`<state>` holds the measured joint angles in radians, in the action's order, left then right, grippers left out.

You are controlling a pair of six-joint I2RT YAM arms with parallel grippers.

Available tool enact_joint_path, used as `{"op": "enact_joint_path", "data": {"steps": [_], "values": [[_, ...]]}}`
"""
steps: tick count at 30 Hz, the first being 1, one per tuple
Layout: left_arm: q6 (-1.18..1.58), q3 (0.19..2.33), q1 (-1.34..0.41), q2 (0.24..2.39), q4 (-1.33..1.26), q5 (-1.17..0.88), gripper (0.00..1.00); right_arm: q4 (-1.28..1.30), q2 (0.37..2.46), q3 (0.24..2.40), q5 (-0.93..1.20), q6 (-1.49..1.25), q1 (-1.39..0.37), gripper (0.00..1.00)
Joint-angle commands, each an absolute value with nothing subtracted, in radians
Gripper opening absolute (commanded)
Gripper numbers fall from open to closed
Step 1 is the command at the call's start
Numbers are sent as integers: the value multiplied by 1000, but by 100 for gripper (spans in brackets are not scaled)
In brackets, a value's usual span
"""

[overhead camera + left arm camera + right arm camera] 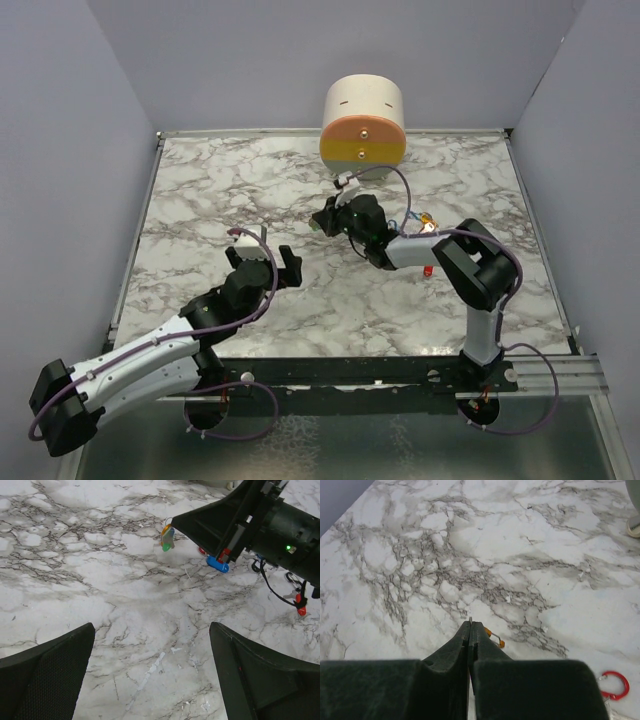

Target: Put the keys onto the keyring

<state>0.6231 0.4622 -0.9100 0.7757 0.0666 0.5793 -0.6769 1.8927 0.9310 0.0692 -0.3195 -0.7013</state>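
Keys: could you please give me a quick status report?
Left fingers open, empty. Right fingers shut, green and orange keys dangling at tip. Blue key loose below. Nothing in the way.

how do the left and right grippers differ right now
The left gripper has its jaws wide open and holds nothing; the right gripper is pinched shut, seemingly on a thin wire ring with a green key dangling from it. The left gripper sits nearer the arm bases; the right gripper is farther back, near the round container. Both have black fingers.
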Motion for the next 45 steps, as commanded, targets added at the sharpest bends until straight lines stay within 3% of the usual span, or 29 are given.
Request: {"op": "enact_joint_path", "data": {"steps": [1,10,18,25,31,35,45], "values": [[633,449,-907,717,119,635,99,-727,1990,1074,105,-328,-703,1],[626,450,-907,704,150,642,99,-643,2125,1254,89,-312,-703,4],[618,449,-907,692,156,649,99,-631,2152,1266,82,-312,-703,6],[605,465,-907,700,160,643,99,-687,2061,1144,57,-330,-703,33],[594,479,-907,706,165,659,99,-793,1854,871,63,-371,-707,56],[603,482,-908,693,162,658,99,-846,1673,650,56,-369,-756,79],[598,457,-908,676,134,666,99,-838,1262,303,-57,-392,-925,86]]}}
